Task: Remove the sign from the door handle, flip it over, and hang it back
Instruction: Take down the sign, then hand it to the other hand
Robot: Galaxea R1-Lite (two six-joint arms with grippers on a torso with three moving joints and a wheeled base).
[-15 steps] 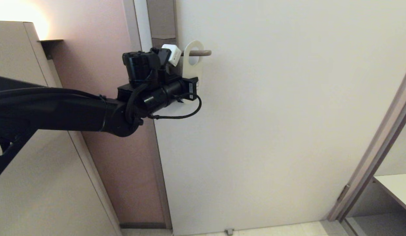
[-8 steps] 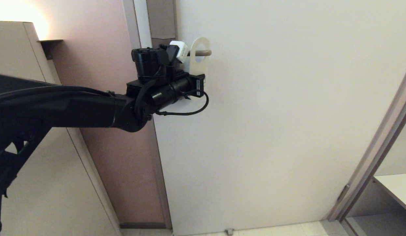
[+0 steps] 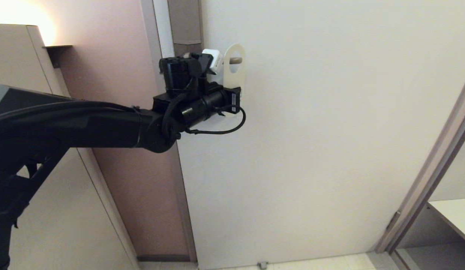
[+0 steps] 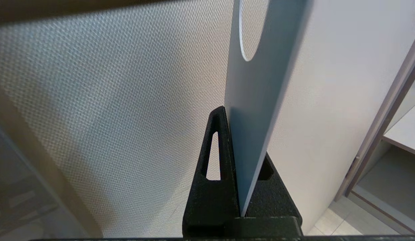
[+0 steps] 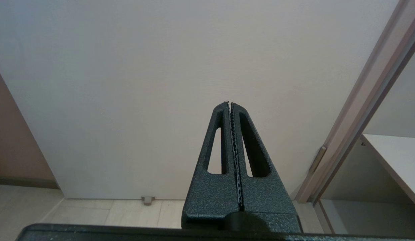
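The left gripper (image 3: 232,98), black and at the end of a long black arm, is pinching the lower part of the sign (image 3: 234,71), a flat oblong white card with rounded ends and an oval hole near its top. In the left wrist view, the two black fingers (image 4: 217,157) are pressing the card (image 4: 257,110) from both sides. The sign is hanging upright in front of the big pale door (image 3: 330,131). The tip of the door handle (image 3: 236,60), a slim straight beige metal bar, is poking through the sign's hole, close to the door's left edge. The right gripper (image 5: 231,104) is out of the head view, and it is pointing at the door with its two dark fingers pressed together and holding nothing.
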